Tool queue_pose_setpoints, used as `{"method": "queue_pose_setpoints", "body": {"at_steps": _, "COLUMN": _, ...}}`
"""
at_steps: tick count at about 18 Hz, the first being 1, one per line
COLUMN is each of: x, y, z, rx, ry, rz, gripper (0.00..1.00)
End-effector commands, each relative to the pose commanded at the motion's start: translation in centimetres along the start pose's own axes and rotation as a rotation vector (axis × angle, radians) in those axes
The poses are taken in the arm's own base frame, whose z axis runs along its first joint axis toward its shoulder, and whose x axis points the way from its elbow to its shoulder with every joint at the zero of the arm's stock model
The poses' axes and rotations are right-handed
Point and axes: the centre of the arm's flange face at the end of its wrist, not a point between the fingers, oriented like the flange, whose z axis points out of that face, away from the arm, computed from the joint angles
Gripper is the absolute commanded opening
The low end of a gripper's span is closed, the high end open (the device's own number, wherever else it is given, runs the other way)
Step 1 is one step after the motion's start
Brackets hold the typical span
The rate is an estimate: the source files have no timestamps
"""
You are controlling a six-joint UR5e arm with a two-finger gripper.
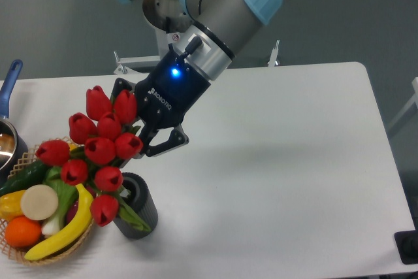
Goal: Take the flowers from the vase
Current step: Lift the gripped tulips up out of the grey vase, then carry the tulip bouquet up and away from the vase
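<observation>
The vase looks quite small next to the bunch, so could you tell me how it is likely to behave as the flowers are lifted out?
The vase is short and narrow under a wide bunch, so it may tip or drag if the stems catch. The flowers lean left over the basket, probably pulling it that way. The gripper seems closed among the blooms.

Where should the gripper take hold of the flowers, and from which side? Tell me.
Grip the flowers on the bundled stems just below the red buds, above the vase, coming from the right and behind, where the gripper sits now. The buds splay wide and lean left over the basket, so only the stem bundle is narrow enough to pinch.
</observation>
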Motion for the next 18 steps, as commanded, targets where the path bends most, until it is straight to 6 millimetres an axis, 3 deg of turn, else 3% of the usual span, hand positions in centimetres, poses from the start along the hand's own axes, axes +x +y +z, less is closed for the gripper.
{"method": "queue_pose_setpoints", "body": {"at_steps": 3, "x": 0.1, "y": -0.5, "z": -0.4, "rx": 0.005, "ry": -0.005, "rz": 0.005, "gripper": 0.37}}
{"method": "queue_pose_setpoints", "body": {"at_steps": 6, "x": -0.4, "y": -0.8, "z": -2.6, "rx": 0.015, "ry": -0.042, "rz": -0.015, "gripper": 0.37}}
{"method": "queue_pose_setpoints", "body": {"at_steps": 10, "x": -3.1, "y": 0.6, "z": -7.0, "rx": 0.026, "ry": -0.125, "rz": -0.045, "gripper": 0.37}}
{"method": "queue_pose_setpoints", "body": {"at_steps": 18, "x": -7.4, "y": 2.7, "z": -18.3, "rx": 0.089, "ry": -0.297, "rz": -0.085, "gripper": 0.37}}
